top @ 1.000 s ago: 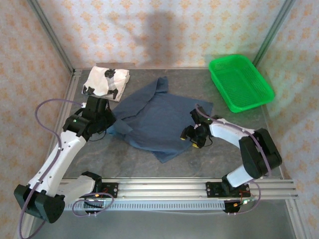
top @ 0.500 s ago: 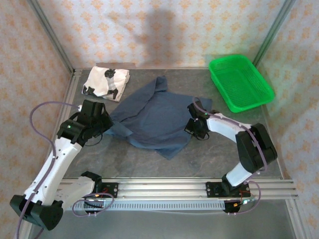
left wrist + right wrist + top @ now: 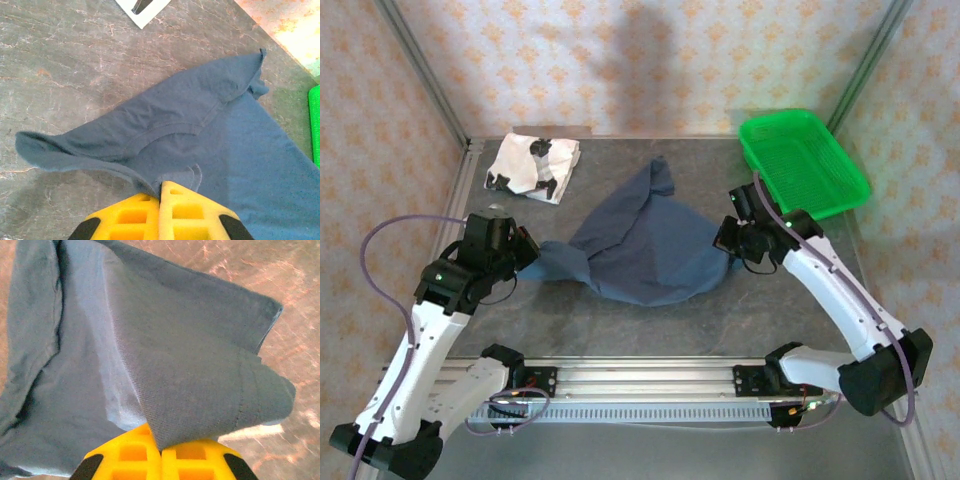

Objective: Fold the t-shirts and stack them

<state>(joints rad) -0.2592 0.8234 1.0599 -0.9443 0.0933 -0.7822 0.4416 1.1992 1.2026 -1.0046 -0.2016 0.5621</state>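
The navy t-shirt (image 3: 642, 245) hangs stretched between my two grippers over the middle of the table. My left gripper (image 3: 525, 255) is shut on its left end, and the cloth (image 3: 200, 135) runs from the yellow fingertips (image 3: 161, 186). On the opposite side my right gripper (image 3: 732, 240) is shut on the shirt's right edge, with a fold of navy fabric (image 3: 190, 370) pinched between its pads (image 3: 161, 447). The white t-shirt with black patches (image 3: 533, 165) lies folded at the back left, apart from both grippers.
A green mesh basket (image 3: 803, 163) stands at the back right, close behind the right arm. The grey stone-pattern table top (image 3: 650, 330) lies bare in front of the shirt. Patterned walls close the back and both sides.
The right gripper closed on the shirt's right edge and pulled it right and back. The left gripper drew its end left and toward the near edge, so the shirt lifted and stretched.
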